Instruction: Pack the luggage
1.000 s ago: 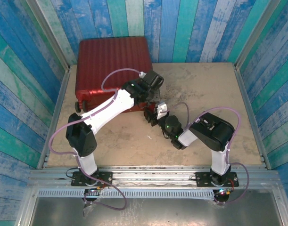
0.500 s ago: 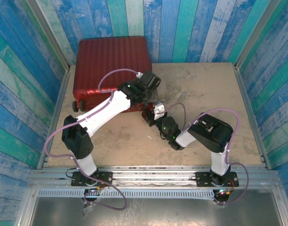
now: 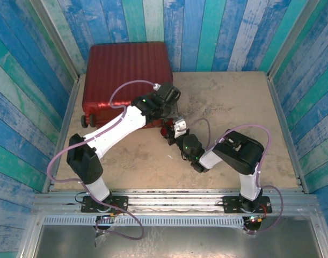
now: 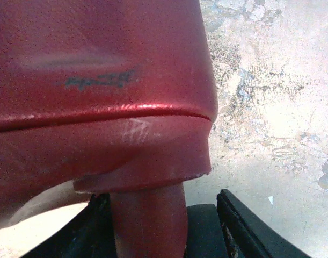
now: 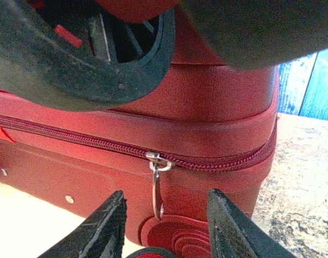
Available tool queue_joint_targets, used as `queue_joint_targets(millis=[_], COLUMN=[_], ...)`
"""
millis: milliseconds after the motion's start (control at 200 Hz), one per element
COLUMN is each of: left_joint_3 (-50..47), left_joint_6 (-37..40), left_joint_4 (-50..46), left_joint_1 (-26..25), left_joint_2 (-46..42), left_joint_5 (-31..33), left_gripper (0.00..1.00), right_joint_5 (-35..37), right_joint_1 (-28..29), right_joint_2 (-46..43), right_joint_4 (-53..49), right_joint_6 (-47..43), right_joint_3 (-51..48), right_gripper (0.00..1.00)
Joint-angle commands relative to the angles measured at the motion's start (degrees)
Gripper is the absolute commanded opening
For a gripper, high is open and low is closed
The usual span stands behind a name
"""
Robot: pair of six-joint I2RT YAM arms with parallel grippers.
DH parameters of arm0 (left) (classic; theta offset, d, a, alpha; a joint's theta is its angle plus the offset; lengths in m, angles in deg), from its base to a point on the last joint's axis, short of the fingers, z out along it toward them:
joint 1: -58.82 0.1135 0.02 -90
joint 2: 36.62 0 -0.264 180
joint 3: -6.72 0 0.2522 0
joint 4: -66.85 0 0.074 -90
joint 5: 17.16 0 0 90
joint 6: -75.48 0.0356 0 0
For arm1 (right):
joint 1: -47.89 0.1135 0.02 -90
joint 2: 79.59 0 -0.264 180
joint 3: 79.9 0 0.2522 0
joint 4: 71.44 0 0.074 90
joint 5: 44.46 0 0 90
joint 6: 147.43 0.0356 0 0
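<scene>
Plank walls (image 3: pixel 217 32) striped in blue and teal close in a sandy, scuffed bench (image 3: pixel 233 118). The luggage (image 3: pixel 126 70) lies closed at the far left corner of that bench with its ribbed dark-red shell facing up. 2 small black wheels show at its near left corner.

Both my arms reach in to its near right corner. My left claw (image 3: pixel 165 114) sits right at that corner. Seen from its own wrist, its 2 black fingers (image 4: pixel 244 226) stand either side of a red stub (image 4: pixel 147 215) under the shell's rounded edge. Some dark gap shows on one side, so I cannot tell whether they pinch the stub or merely flank it.

My right claw (image 5: pixel 166 215) is spread, held low against the side of the case. The metal zipper pull (image 5: pixel 155 188) hangs between its 2 fingers and neither touches it. The zipper (image 5: pixel 72 137) itself is done up and runs across just above them.
</scene>
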Motion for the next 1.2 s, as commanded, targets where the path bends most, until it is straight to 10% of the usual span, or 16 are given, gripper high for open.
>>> queue_joint_targets(millis=[0,471,641,1192], left_joint_3=[1.37,-2.81,-4.36,-8.58], left_joint_6=[2.59,2.23,2.3,-7.63], left_joint_4=[7.17,8.04,8.97,27.78], left_joint_1=[-1.12,-1.67,-1.67,-3.93], left_joint_2=[-10.03,-13.7,-13.95,-9.1], left_joint_5=[-3.21,-3.24,-3.04,-6.4], left_gripper=[0.0,0.0,0.0,0.0], right_joint_5=[3.52,14.03,16.35,28.26], right_joint_1=[1.02,4.68,6.6,10.53], right_joint_2=[1.46,2.55,2.5,4.07], right_joint_4=[-0.13,0.13,2.82,9.09], right_joint_6=[-1.29,-2.85,-0.99,-0.07], right_joint_3=[1.21,2.8,0.07,-4.08], right_gripper=[0.37,0.12,0.58,0.73])
